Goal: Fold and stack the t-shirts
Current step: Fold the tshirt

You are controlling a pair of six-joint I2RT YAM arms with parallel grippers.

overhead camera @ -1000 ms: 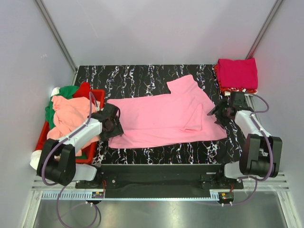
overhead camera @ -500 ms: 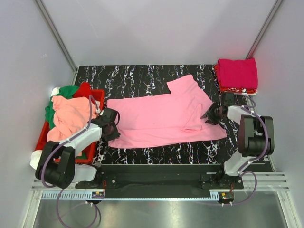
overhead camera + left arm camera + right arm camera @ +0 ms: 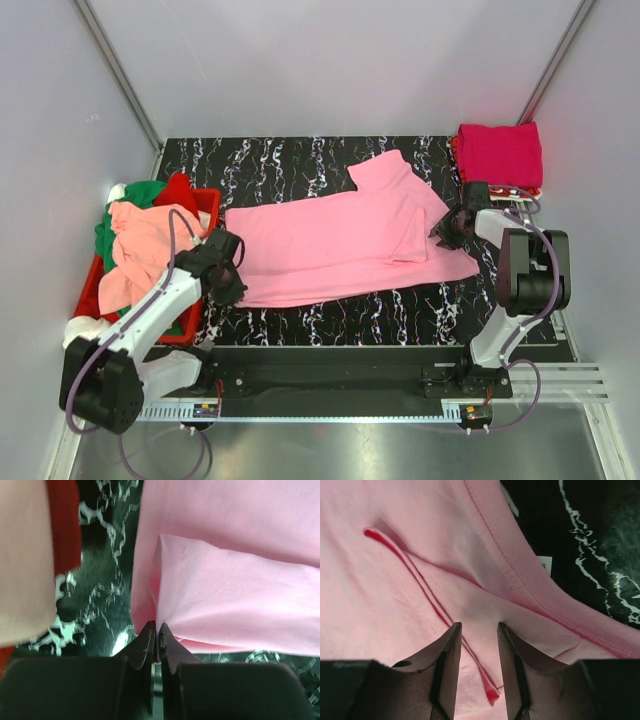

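Observation:
A light pink t-shirt (image 3: pixel 330 245) lies spread across the black marbled table (image 3: pixel 290 160), with one sleeve pointing to the back. My left gripper (image 3: pixel 236 287) is at its near left corner. In the left wrist view, this gripper (image 3: pixel 157 626) is shut on the shirt's hem (image 3: pixel 240 580), which puckers up into the jaws. My right gripper (image 3: pixel 450 226) is at the shirt's right end. In the right wrist view, it (image 3: pixel 479 626) is partly open over the pink cloth (image 3: pixel 395 595) just inside the ribbed collar (image 3: pixel 520 560). A folded magenta t-shirt (image 3: pixel 500 155) lies at the back right.
A red crate (image 3: pixel 192 326) stands at the left edge of the table, beside my left arm. It holds a salmon t-shirt (image 3: pixel 145 245), a green one (image 3: pixel 140 192), a red one (image 3: pixel 178 185) and a white one (image 3: pixel 78 330). Grey walls close in the back and both sides.
Only the left gripper has closed on the pink shirt. The left one has drawn back toward the near edge. The shirt's near hem has shifted away from that edge.

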